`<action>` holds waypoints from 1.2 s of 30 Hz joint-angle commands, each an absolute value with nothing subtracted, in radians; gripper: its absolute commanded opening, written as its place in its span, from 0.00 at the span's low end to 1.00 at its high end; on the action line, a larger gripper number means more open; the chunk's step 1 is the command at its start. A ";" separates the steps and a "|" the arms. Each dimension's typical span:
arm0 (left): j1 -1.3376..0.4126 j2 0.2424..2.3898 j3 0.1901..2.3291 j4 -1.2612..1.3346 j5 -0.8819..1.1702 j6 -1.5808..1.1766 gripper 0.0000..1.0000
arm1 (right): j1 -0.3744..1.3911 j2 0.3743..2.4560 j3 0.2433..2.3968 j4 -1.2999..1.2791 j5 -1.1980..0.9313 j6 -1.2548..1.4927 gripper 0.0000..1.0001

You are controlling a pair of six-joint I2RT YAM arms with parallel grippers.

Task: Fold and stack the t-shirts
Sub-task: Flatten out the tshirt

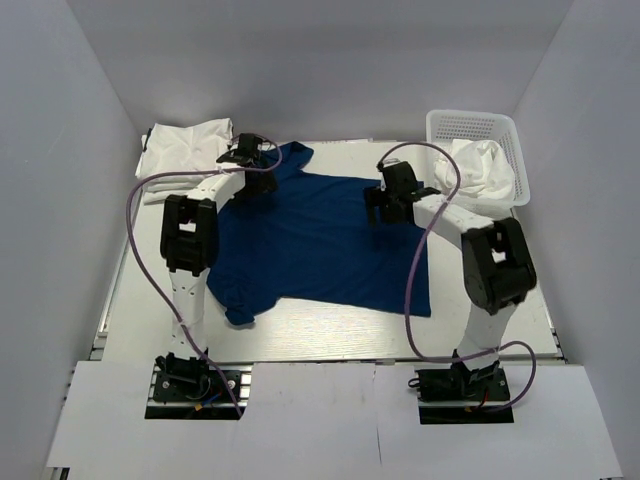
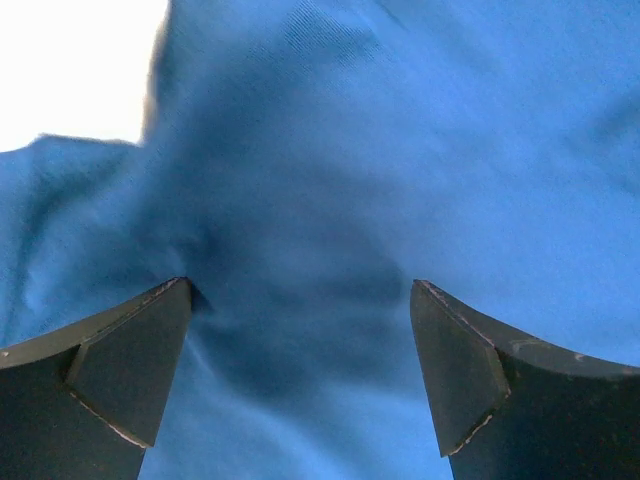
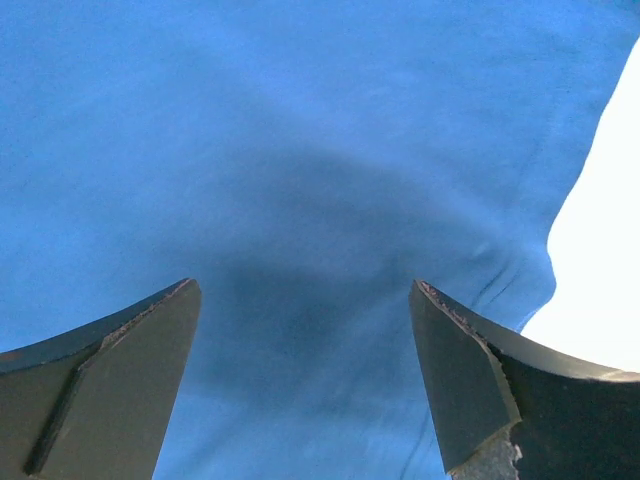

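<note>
A royal blue t-shirt (image 1: 320, 240) lies spread across the middle of the table, a sleeve bunched at its near left corner. My left gripper (image 1: 243, 160) hovers open over its far left part, near the sleeve; blue cloth (image 2: 330, 200) fills the gap between its fingertips (image 2: 150, 340). Over the shirt's far right edge my right gripper (image 1: 385, 205) also stands open, with blue cloth (image 3: 300, 180) below and the shirt's edge at the right. Folded white t-shirts (image 1: 185, 148) sit at the far left. Another white t-shirt (image 1: 485, 170) lies crumpled in the basket.
A white mesh basket (image 1: 475, 130) stands at the far right corner. White walls close in the table (image 1: 320, 330) on three sides. Purple cables (image 1: 140, 230) loop beside each arm.
</note>
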State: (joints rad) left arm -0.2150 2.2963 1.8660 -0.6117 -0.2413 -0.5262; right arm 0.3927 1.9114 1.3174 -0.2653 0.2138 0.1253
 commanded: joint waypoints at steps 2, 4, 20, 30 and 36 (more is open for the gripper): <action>-0.242 2.091 1.785 -0.660 -0.154 -0.525 1.00 | 0.486 1.663 1.192 -0.157 0.057 0.008 0.90; -0.242 1.938 1.691 -0.681 -0.153 -0.602 1.00 | 0.520 1.611 1.143 -0.104 0.005 -0.041 0.90; -0.275 1.141 0.761 -1.069 -0.061 -0.882 1.00 | 0.434 1.709 1.198 -0.069 0.019 0.176 0.90; -0.284 1.291 0.725 -0.859 0.064 -0.822 0.62 | 0.388 1.703 1.164 -0.051 -0.057 0.199 0.90; -0.284 1.335 0.819 -0.766 0.313 -0.700 0.00 | 0.370 1.692 1.144 -0.058 -0.048 0.212 0.90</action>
